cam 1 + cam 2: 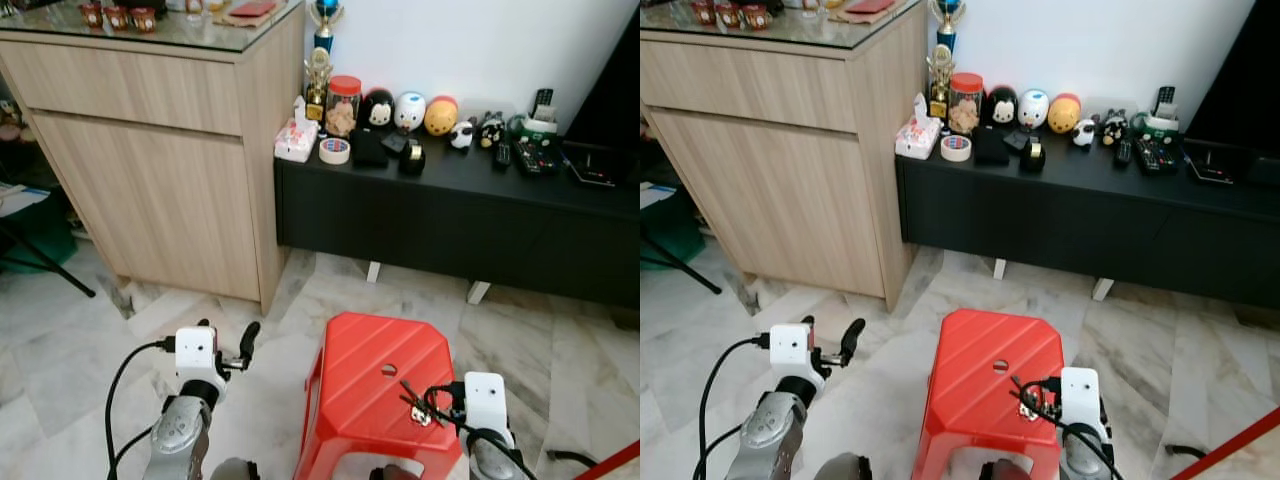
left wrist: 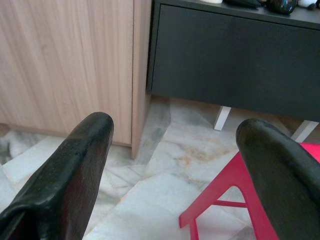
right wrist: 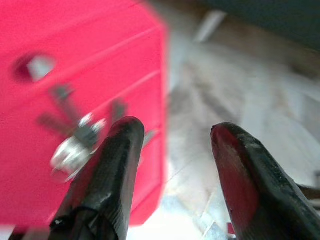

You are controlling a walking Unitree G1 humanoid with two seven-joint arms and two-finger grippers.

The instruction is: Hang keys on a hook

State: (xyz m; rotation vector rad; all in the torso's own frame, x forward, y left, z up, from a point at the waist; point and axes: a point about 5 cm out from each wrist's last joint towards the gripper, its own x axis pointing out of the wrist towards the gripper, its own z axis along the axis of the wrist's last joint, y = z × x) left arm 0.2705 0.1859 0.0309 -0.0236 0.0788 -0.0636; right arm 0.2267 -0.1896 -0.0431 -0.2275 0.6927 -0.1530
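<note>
So this is early days on the task. Biggest thing in front is the wooden cabinet, next to it a long black low cabinet loaded with little figurines, a jar and remotes along its back edge. On the marble floor right in front of the robot sits a red stool, and the keys are lying on its seat near the front right corner, not picked up yet. The right claw hangs just beside them at that corner, fingers spread well apart, nothing in it. The left claw is off to the stool's left over the floor, also wide open and empty. I can't spot a hook anywhere, so grabbing, finding it and hanging are all still to do.
</note>
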